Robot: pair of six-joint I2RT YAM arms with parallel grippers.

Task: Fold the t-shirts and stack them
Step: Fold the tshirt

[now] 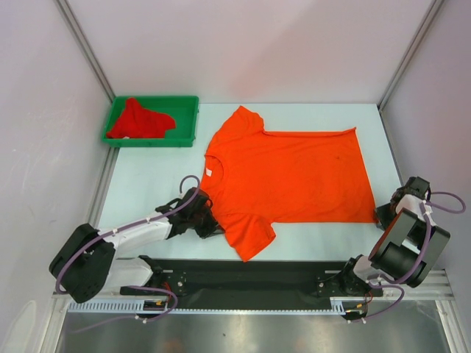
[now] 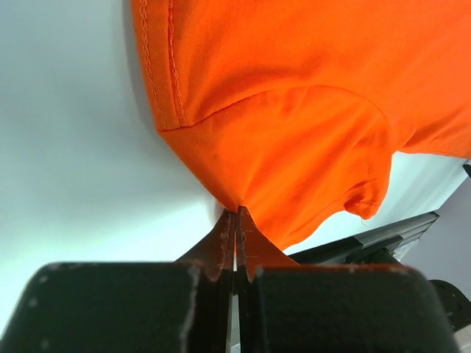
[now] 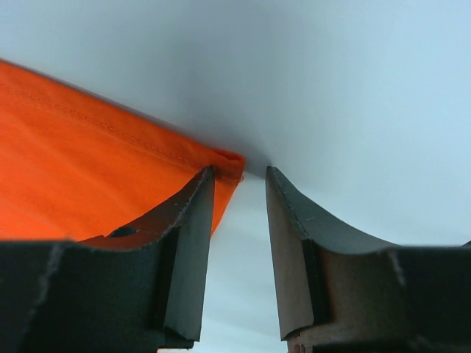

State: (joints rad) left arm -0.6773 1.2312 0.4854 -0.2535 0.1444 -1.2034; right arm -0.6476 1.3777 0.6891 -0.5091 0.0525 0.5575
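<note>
**Both claws at the orange tee's near edge**

Near left, the left claw (image 2: 235,213) is pinched tight on the orange t-shirt (image 1: 294,176), gripping the edge of its near sleeve. Near right, the right claw (image 3: 239,173) stands partly open and holds nothing, with the shirt's near hem corner just at one fingertip. The shirt lies flat in the middle of the surface (image 1: 147,184). Its long axis runs left to right, with the neck and white label (image 1: 209,170) to the left and the hem to the right. One sleeve points near, the other far. At the far left, the green tray (image 1: 188,118) holds the crumpled red t-shirt (image 1: 140,121).
</note>
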